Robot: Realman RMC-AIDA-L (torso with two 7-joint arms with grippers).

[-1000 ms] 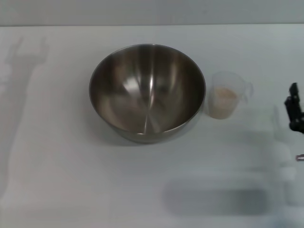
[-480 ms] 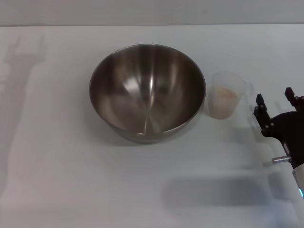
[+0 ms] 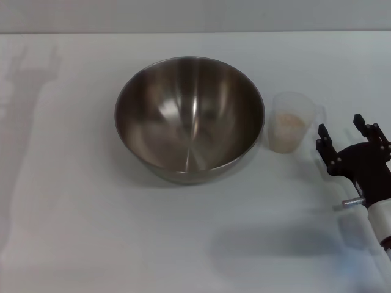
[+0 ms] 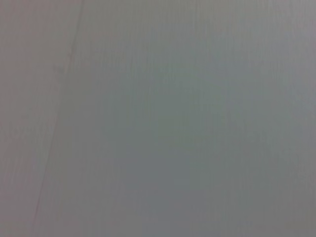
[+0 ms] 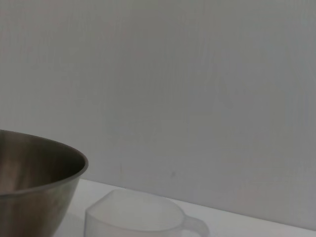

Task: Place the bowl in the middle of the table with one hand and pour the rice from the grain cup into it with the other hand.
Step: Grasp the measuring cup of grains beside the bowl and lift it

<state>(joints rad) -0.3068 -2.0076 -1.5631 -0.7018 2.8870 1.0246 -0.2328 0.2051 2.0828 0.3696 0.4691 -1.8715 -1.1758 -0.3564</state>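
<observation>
The steel bowl stands empty near the middle of the white table. Just right of it sits the clear grain cup, upright, with pale rice inside and its handle pointing right. My right gripper has come in from the right edge, open, its fingertips a short way right of the cup's handle and not touching it. In the right wrist view the bowl's rim and the cup lie ahead. The left gripper is out of view; only its shadow falls on the far left of the table.
A pale wall runs along the back edge of the table. The left wrist view shows only a blank grey surface. Bare tabletop lies in front of the bowl and to its left.
The right gripper has moved in from the right edge toward the cup, more of the arm now showing. Bowl and cup have not moved.
</observation>
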